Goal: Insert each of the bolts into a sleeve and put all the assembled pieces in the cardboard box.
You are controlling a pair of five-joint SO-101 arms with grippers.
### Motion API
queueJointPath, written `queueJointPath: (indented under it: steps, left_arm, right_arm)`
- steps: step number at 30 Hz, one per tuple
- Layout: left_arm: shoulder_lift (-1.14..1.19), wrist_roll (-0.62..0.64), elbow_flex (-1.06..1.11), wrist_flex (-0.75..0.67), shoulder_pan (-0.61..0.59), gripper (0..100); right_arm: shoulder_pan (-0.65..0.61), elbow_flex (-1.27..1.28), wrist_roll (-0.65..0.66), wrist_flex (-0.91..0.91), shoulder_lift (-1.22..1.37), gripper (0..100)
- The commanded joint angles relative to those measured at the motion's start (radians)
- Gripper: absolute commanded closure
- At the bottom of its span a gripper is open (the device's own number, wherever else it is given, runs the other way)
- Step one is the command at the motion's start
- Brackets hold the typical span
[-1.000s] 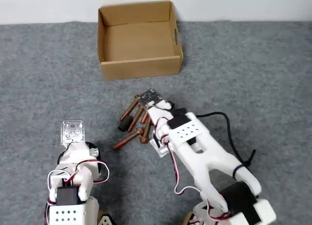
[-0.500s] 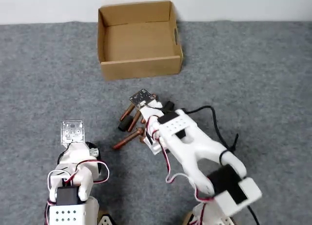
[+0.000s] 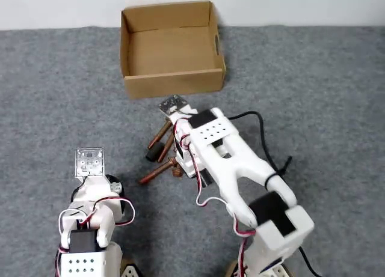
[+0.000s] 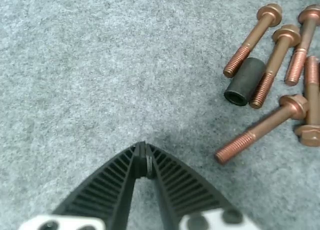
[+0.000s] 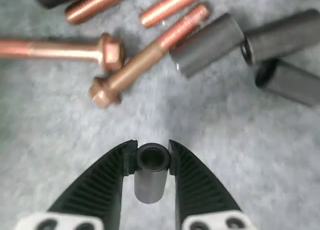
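Between the right jaws a black sleeve (image 5: 151, 172) is clamped, its open end turned toward the wrist camera. The jaws are parted only by the sleeve's own width and are pressed against both of its sides. Just beyond the tips, copper-coloured bolts (image 5: 150, 53) are scattered on the grey counter (image 5: 60, 120), and two of their flanged heads are seen close together. Beside the threaded end of one bolt, three loose sleeves (image 5: 210, 38) are laid on their sides, near one another.

The left jaws are shut tip to tip with nothing held, above bare counter. Farther off in the left wrist view, more bolts are spread out, and a single lying sleeve (image 4: 245, 81) is seen between two of them.

From above, the right arm (image 3: 222, 151) is stretched over the pile, so that part of the pile is hidden. The left arm (image 3: 90, 211) is kept back at the near edge, well apart from the pile. The cardboard box (image 3: 174, 83) is set at the far side of the counter, near the pile but not touching it, with its open top upward.
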Motion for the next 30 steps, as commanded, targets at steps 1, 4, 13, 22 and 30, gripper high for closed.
queueJointPath:
  steps: [1, 4, 13, 22, 30]
  left_arm:
    - [-0.008, -0.006, -0.005, 0.003, -0.008, 99]
    - [-0.008, -0.006, -0.005, 0.003, -0.008, 99]
    - [-0.008, -0.006, -0.005, 0.003, -0.008, 99]
    - [-0.008, -0.006, -0.005, 0.003, -0.008, 99]
    - [-0.008, -0.006, -0.005, 0.003, -0.008, 99]
  right_arm:
    - [0.004, -0.068, -0.009, 0.099, -0.150, 98.9]
    - [0.004, -0.066, -0.009, 0.159, -0.248, 98.9]
    - [0.045, 0.130, -0.003, -0.125, -0.193, 98.9]
    - [0.035, -0.023, -0.003, -0.116, 0.117, 84.2]
    - [0.041, -0.158, -0.002, -0.010, 0.206, 92.0]
